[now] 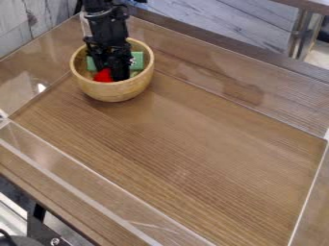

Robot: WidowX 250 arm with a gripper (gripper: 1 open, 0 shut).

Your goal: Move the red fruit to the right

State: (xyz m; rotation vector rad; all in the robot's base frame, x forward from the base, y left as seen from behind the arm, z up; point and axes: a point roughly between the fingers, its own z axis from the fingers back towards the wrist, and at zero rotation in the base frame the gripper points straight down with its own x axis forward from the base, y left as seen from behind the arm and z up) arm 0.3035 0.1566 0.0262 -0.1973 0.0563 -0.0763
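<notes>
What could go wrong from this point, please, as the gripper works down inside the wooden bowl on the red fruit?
1. The gripper hides most of the red fruit, so the grip cannot be confirmed; the fruit may slip out on lifting.
2. A green object lies right beside the fruit in the bowl; the fingers could catch or drag it.
3. The fingers reach deep inside the bowl, so a sideways move before lifting could push or tip it.

Tabletop (193, 144): wood-grain brown, smooth, semi-gloss (glare patches near the far edge). Wooden bowl (113, 88): pale, smooth, satin. Gripper (108, 63): matt black, plastic-looking. Red fruit (103, 73): smooth, glossy plastic look. Clear, shiny walls (77, 178) border the tabletop.
</notes>
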